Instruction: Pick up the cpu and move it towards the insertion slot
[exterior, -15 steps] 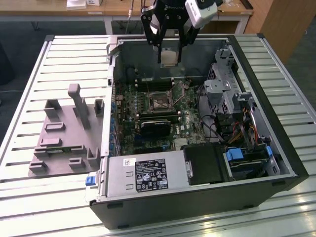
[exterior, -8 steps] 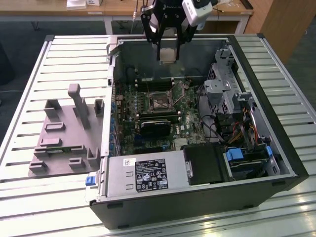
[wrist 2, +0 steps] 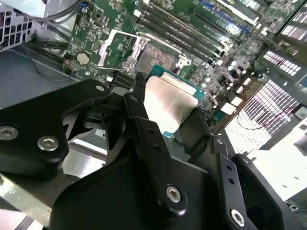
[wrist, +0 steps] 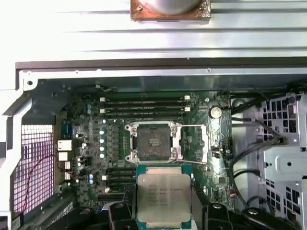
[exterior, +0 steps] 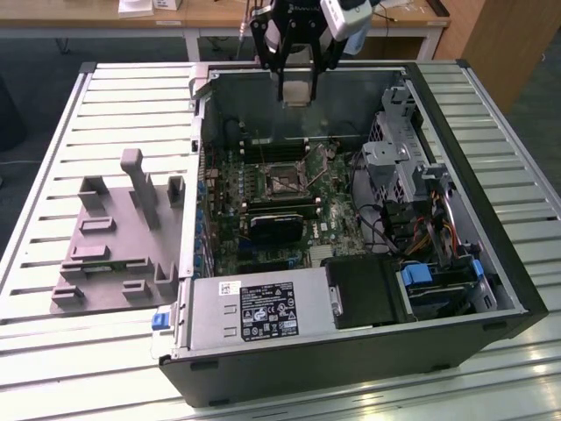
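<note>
Above the open computer case [exterior: 351, 351], near its far wall, my gripper [exterior: 296, 83] hangs with the cpu [exterior: 296, 90] clamped between its black fingers [wrist 2: 144, 134]. In both wrist views the chip sits level, held by two opposite edges, silvery lid [wrist: 164, 197] facing up. The insertion slot [wrist: 153, 142] lies below on the green motherboard [exterior: 263, 202], its shiny frame open, dark centre exposed, well apart from the chip. I judge the cpu light, stiff, and fragile on its underside; an edge hold suits it, though smooth sides could slip. The case rests on a slatted metal counter [exterior: 53, 237]. Grey fixture blocks [exterior: 118, 241] sit at the exterior view's left. A wooden desk [exterior: 210, 13] stands behind.
</note>
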Available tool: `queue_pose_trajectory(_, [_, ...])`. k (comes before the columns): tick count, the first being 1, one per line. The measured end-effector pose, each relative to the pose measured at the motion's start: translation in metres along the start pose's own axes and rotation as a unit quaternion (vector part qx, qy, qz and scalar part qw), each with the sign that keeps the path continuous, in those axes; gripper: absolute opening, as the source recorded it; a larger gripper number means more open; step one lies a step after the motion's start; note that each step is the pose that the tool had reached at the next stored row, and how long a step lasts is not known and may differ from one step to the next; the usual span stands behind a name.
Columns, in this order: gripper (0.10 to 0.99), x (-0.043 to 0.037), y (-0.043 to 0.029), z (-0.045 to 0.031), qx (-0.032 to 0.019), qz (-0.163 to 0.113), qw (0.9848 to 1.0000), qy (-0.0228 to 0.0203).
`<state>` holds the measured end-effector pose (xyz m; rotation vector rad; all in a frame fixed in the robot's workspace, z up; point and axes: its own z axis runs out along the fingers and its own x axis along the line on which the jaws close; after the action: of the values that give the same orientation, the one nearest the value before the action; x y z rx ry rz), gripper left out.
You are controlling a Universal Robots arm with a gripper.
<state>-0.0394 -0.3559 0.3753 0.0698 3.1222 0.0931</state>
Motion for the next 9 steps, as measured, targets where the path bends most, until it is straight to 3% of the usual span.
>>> queue_pose_trajectory(9, [0.537, -0.0013, 0.0152, 0.0068, -0.0001, 0.0, 1.0, 0.0])
